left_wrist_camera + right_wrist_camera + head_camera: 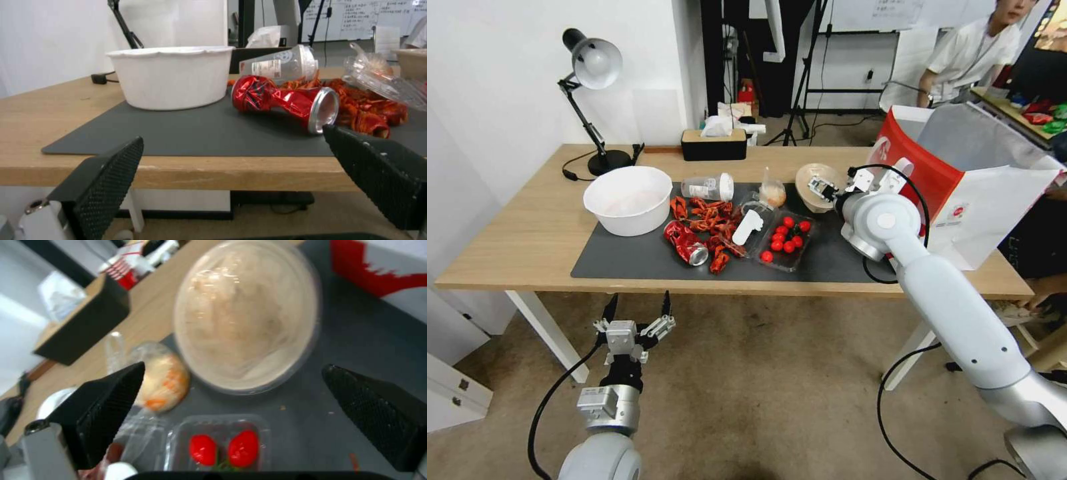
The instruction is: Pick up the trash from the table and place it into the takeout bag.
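The right gripper (231, 413) hangs wide open, empty, just near of the beige lidded bowl (247, 316). The left gripper (635, 313) waits below the table's (514, 247) near edge, fingers spread, holding nothing.

Crushed can (285, 101) — red, silver end. Bowl (627, 199) upper left — white. Mat (627, 257) dark grey; takeout bag (960, 180) white, red panel — upper right.

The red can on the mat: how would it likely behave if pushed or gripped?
The red can lies on its side on the mat, so a push may roll it, though its crushed, twisted body would probably make that wobbly. Being crumpled, it looks empty and light. Its creased metal likely gives uneven grip.
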You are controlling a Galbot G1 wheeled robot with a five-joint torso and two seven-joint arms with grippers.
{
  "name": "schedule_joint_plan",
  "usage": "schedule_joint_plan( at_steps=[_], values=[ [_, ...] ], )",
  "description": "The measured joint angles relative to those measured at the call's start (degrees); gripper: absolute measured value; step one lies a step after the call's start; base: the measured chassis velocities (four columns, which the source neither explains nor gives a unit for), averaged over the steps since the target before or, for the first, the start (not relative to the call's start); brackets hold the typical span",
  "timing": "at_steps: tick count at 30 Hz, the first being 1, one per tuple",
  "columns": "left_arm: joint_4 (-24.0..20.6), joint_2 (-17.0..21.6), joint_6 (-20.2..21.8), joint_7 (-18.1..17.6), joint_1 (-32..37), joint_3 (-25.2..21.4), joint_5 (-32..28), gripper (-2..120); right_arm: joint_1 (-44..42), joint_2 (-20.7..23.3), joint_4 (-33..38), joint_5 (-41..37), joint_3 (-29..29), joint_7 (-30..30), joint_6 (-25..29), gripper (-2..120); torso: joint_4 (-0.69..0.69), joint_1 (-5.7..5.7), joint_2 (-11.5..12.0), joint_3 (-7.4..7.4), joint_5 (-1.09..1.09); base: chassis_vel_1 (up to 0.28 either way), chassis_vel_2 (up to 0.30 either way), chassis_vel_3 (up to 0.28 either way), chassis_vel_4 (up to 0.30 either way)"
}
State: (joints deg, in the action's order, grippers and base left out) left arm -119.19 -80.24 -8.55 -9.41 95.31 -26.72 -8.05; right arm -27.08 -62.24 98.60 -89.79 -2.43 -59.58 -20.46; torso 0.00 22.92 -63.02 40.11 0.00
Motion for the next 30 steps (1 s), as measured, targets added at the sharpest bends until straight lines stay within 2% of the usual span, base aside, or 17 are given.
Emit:
schedule_joint_plan(
  at_steps=[8,30],
  values=[
    [0.0,0.1,0.0,-0.1,0.0,0.0,-0.1,100,1.2,-1.2,-2.6,-1.3,-0.4,-3.0,-0.8,100,0.0,0.0,0.0,-0.01,0.0,0.0,0.0,0.0,0.0],
    [0.0,0.5,0.0,-0.3,-0.1,-0.1,-0.2,100,5.0,-4.6,-13.3,-1.4,-0.6,-3.7,-1.2,100,-0.01,-0.01,0.0,0.0,0.0,0.0,0.0,0.0,0.0]
  ],
)
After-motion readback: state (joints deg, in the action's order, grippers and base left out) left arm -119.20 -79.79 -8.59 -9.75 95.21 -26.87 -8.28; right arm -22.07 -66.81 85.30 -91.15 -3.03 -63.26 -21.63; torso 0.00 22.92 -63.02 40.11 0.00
